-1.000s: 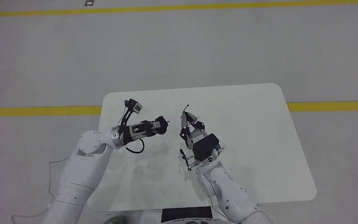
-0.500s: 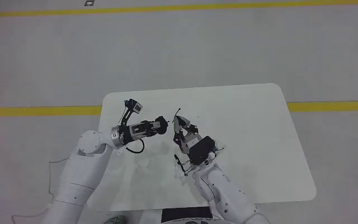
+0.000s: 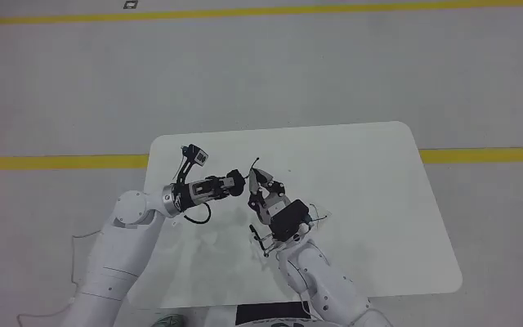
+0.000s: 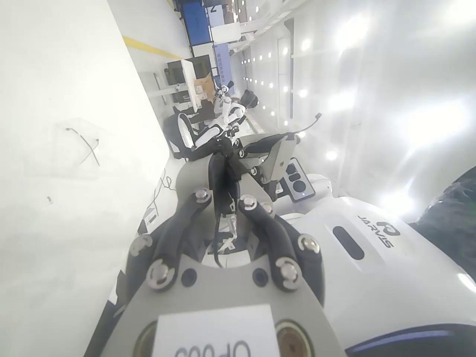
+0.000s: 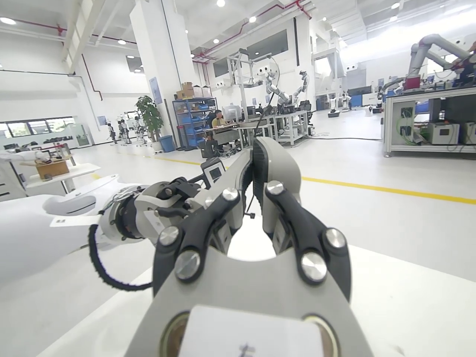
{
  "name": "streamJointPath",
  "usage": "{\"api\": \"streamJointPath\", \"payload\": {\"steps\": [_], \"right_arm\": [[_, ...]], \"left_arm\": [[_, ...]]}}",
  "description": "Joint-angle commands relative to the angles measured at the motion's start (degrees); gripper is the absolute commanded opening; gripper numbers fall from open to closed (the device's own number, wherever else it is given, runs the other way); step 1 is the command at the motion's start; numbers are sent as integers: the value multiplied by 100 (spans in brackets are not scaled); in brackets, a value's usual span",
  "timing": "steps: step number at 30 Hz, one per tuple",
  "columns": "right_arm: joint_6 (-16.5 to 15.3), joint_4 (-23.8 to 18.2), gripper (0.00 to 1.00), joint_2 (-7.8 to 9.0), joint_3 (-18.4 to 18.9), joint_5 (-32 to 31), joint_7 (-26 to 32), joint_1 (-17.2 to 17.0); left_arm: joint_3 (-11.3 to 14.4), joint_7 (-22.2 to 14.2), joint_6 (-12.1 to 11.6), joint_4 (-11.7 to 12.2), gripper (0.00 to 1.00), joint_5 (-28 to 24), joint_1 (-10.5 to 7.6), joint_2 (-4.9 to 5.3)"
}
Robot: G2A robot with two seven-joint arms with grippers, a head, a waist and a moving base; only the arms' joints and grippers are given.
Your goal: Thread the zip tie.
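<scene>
Thin black zip tie [image 4: 310, 124], its lower run hidden between the clamped fingers of the right gripper [image 5: 254, 150], rises above the white table [image 3: 368, 180] just beside the left gripper [image 4: 221, 167], whose fingers are pressed together on contents too indistinct to identify.

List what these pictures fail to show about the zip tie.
- Top view: the zip tie is too thin to tell whether its tip has entered the head.
- Left wrist view: whatever the left claw holds is hidden by the claw itself.
- Right wrist view: the right claw covers the zip tie's lower part.
</scene>
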Motion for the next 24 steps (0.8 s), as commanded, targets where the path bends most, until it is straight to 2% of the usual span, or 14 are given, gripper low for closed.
{"api": "streamJointPath", "payload": {"steps": [1, 24], "right_arm": [[16, 21, 0, -6, -11, 2, -6, 13], [82, 206, 0, -38, 4, -10, -59, 84]], "left_arm": [[0, 0, 0, 0, 0, 0, 0, 0], [0, 0, 0, 0, 0, 0, 0, 0]]}}
